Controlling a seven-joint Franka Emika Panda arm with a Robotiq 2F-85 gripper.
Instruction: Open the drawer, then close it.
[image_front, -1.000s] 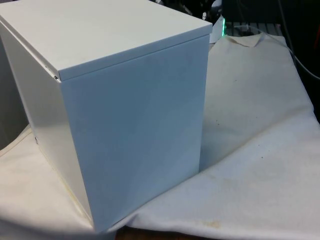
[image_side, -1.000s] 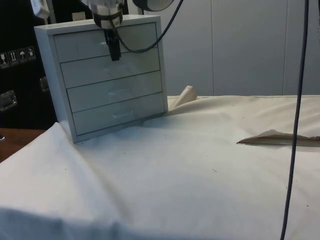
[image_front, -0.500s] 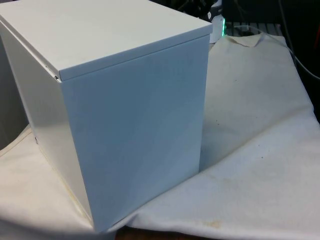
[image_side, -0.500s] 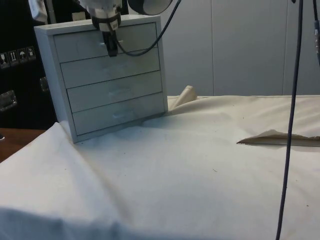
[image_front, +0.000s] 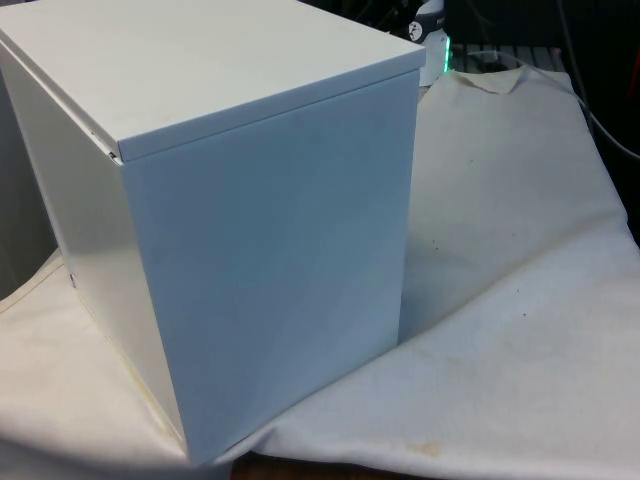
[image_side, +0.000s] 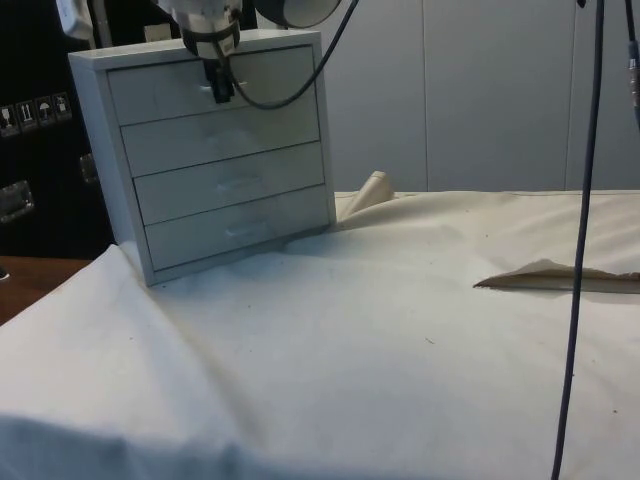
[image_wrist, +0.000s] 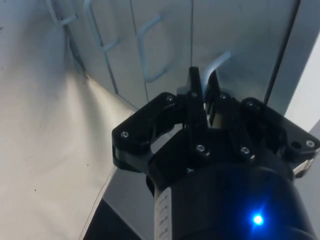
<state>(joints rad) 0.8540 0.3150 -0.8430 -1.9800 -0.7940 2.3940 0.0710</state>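
Drawer (image_side: 212, 85), topmost in the chest (image_side: 215, 150) on the desk (image_side: 380, 340), sits flush; pincer (image_wrist: 202, 82) nearly closed around its handle (image_wrist: 220, 60), fingers (image_wrist: 194, 82) straddling it.

- The chest of drawers (image_side: 215, 160) is plain white all over, its top (image_front: 200, 60) and blank back panel (image_front: 270, 260) without any pattern.
- Its four drawer fronts are the same white, each with a pale handle (image_wrist: 152, 50) that barely stands out in tone.
- The gripper (image_side: 218, 88) is black, on a white arm.
- The cloth (image_side: 400, 340) over the counter is off-white, with small dark specks and faint yellowish stains near its near edge (image_front: 420, 450).
- The cable (image_side: 580, 250) hanging at the right is dark.
- The cabinets (image_side: 480, 90) behind are grey-white.
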